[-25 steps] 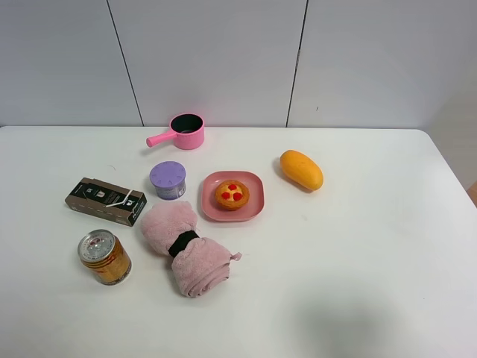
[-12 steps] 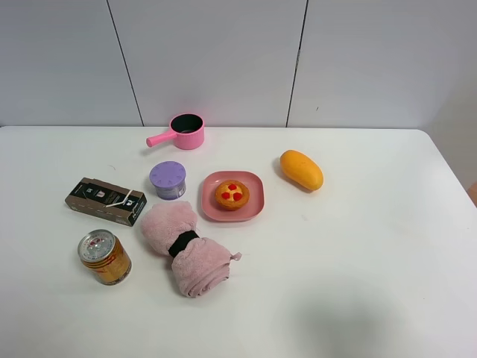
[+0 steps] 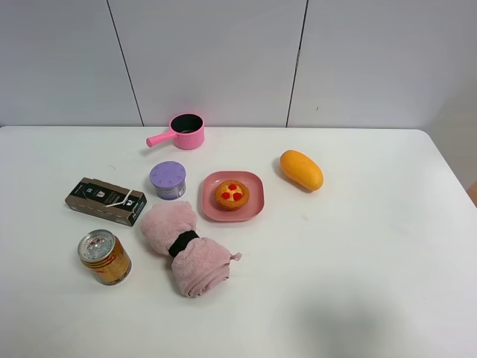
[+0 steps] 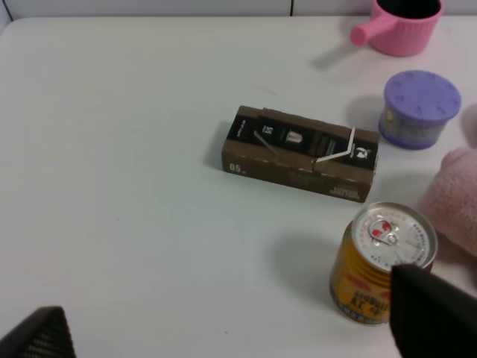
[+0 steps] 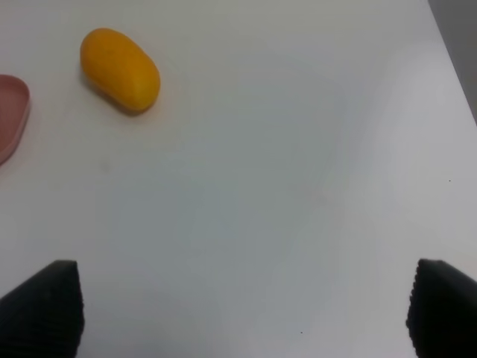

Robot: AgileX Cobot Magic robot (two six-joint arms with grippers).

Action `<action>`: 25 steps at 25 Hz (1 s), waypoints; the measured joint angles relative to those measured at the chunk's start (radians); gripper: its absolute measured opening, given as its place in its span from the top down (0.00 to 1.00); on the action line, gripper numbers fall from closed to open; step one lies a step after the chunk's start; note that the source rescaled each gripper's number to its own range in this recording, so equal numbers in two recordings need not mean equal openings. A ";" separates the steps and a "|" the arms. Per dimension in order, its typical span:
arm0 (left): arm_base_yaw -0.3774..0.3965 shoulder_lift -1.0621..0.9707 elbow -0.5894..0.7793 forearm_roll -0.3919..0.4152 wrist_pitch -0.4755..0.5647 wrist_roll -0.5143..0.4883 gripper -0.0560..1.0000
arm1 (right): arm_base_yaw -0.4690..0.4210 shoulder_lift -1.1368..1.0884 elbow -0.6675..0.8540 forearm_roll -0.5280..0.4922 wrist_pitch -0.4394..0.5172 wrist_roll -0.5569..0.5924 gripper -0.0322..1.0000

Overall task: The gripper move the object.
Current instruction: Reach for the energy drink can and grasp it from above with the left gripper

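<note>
The small golden-orange drink can with red markings and silver pull-tab top (image 3: 104,257) stands upright front-left on the white table (image 3: 358,283), just in front of the dark brown oblong carton (image 3: 104,201), with the pink rolled towel (image 3: 186,250) just beside it. Your left gripper (image 4: 235,324) has its jaws spread wide and empty, one black finger (image 4: 432,317) close to the can; the tab looks sealed, so expect it full: stiff but thin-walled and slick, so pinch mid-body across the diameter with moderate force. Your right gripper (image 5: 242,309) is also wide apart and empty, over bare table well away from the can.
</note>
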 joint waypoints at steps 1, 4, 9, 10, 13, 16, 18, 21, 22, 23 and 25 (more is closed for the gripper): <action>0.000 0.013 0.000 -0.002 0.000 0.000 0.42 | 0.000 0.000 0.000 0.000 0.000 0.000 0.00; 0.000 0.121 -0.017 -0.018 0.005 0.000 0.42 | 0.000 0.000 0.000 0.000 0.000 0.000 0.00; 0.000 0.437 -0.133 -0.058 0.008 0.076 0.42 | 0.000 0.000 0.000 0.000 0.000 0.000 0.00; 0.000 0.494 -0.164 -0.069 0.008 0.102 0.42 | 0.000 0.000 0.000 0.000 0.000 0.000 0.00; 0.000 0.693 -0.253 -0.091 0.006 0.155 0.42 | 0.000 0.000 0.000 0.000 0.000 0.000 0.00; 0.000 0.863 -0.334 -0.104 0.024 0.169 0.24 | 0.000 0.000 0.000 0.000 0.000 0.000 0.00; 0.000 0.968 -0.381 -0.115 0.057 0.178 0.08 | 0.000 0.000 0.000 0.000 0.000 0.000 0.00; 0.000 1.109 -0.423 -0.130 0.074 0.186 0.01 | 0.000 0.000 0.000 0.000 0.000 0.000 0.00; 0.000 1.146 -0.428 -0.132 0.071 0.188 0.00 | 0.000 0.000 0.000 0.000 0.000 0.000 0.00; 0.000 1.177 -0.429 -0.137 0.061 0.192 0.00 | 0.000 0.000 0.000 0.000 0.000 0.000 0.00; 0.000 1.218 -0.429 -0.160 0.038 0.211 0.01 | 0.000 0.000 0.000 0.000 0.000 0.000 0.00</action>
